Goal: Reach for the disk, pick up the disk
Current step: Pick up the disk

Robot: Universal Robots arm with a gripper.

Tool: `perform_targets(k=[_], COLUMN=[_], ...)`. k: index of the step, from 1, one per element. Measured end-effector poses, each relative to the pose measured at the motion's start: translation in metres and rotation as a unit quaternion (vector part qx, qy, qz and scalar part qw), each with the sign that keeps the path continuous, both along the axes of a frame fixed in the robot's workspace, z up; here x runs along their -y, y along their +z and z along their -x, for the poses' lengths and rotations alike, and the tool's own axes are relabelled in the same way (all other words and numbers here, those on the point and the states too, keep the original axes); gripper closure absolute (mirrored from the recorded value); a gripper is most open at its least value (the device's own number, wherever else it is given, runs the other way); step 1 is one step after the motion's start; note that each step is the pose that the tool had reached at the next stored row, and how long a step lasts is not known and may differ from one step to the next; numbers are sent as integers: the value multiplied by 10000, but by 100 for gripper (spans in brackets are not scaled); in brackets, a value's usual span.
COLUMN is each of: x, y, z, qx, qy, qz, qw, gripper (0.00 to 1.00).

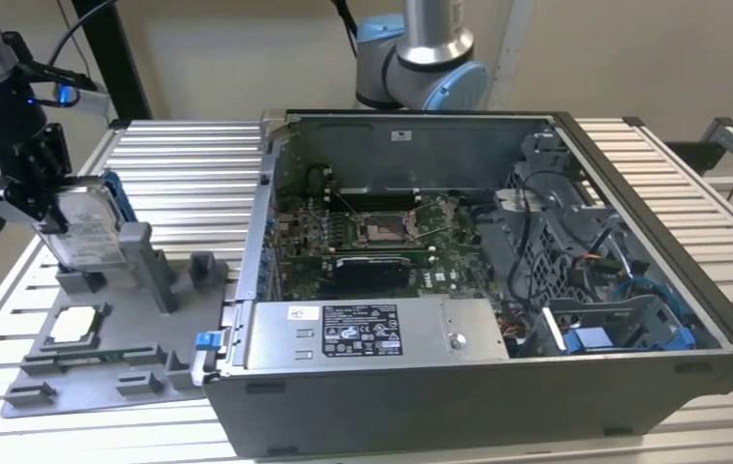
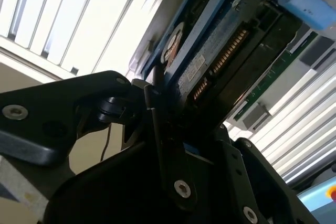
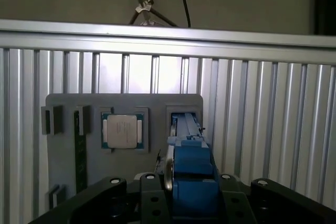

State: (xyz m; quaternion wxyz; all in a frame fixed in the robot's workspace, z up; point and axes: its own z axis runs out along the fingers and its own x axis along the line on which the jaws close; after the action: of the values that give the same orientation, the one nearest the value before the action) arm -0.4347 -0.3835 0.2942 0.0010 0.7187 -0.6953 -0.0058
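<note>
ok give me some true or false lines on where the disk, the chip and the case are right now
The disk stands on edge, clamped in the gripper. True.
The disk lies flat inside the computer case. False: it is outside the case, over the grey tray at the exterior view's left.
The chip lies flat in the grey tray. True.
The computer case is closed. False: it is open and the motherboard shows.

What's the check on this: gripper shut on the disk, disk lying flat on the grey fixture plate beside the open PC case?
Not flat. In the exterior view the disk stands upright on its edge, with the gripper shut on it over the grey fixture plate, beside the open PC case.
</note>
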Motion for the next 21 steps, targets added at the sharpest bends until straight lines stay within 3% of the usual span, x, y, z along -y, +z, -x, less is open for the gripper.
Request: perform_targets(k=[21], x=[0], y=[260], z=[0], qx=[0], qy=[0], qz=[0], qw=[10000], gripper=[100])
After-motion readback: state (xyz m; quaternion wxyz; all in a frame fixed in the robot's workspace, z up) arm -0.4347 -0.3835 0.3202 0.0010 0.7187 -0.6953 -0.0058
